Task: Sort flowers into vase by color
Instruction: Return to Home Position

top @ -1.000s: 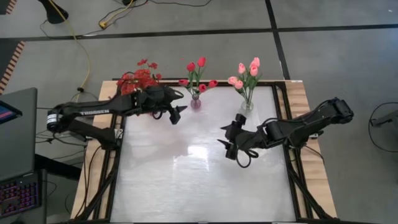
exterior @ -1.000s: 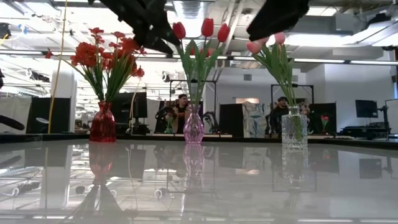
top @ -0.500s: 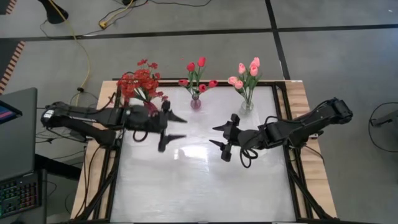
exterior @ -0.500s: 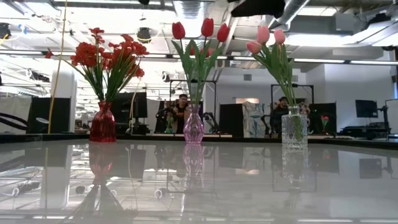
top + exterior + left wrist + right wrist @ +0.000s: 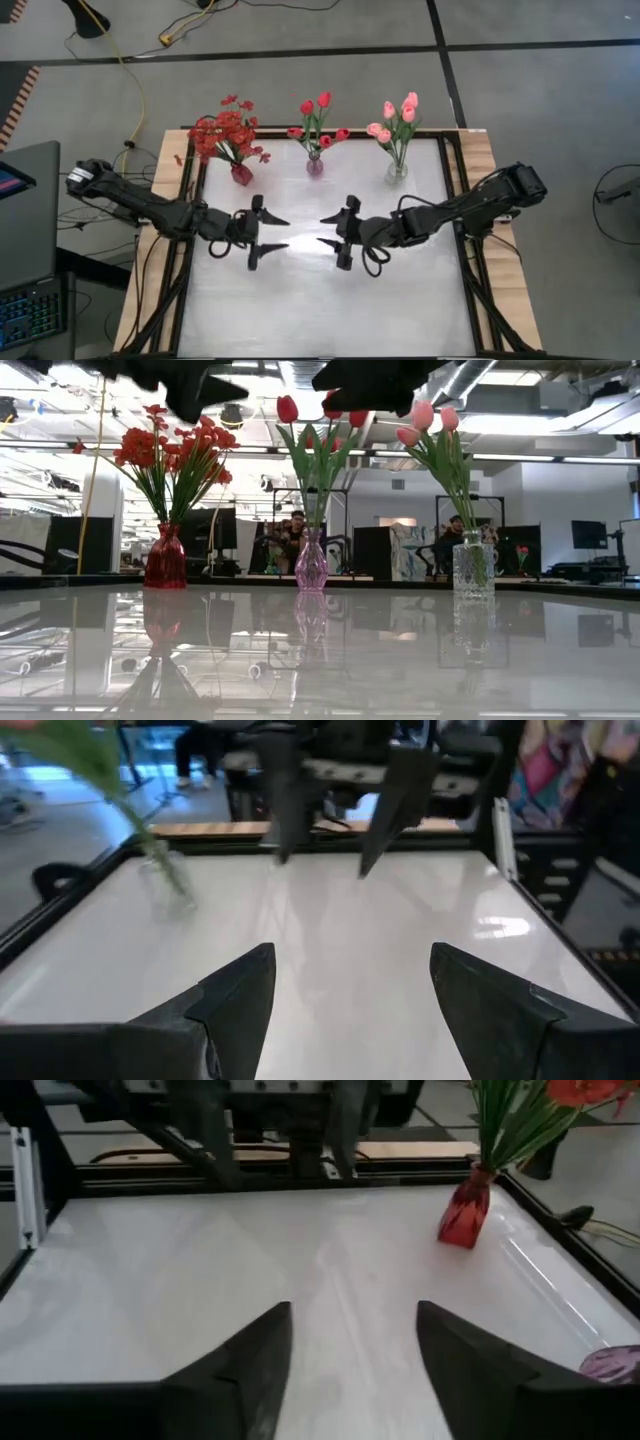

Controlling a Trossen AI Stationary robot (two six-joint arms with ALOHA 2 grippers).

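The left gripper (image 5: 287, 233) and right gripper (image 5: 320, 230) hang over the middle of the surface (image 5: 330, 300), tips facing, near but apart, both wide and empty. Along one edge stand red blossoms (image 5: 226, 133) in a red vase (image 5: 241, 174), red tulips (image 5: 318, 108) in a purple vase (image 5: 315, 165), and pink tulips (image 5: 398, 115) in a clear vase (image 5: 396, 173).

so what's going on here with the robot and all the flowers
The flower sorting looks finished. The red blossom sprays stand in the red vase, the red tulips in the purple vase and the pink tulips in the clear vase, in a row along one edge of the table. The left hand and right hand hang open and empty over the middle, facing each other.
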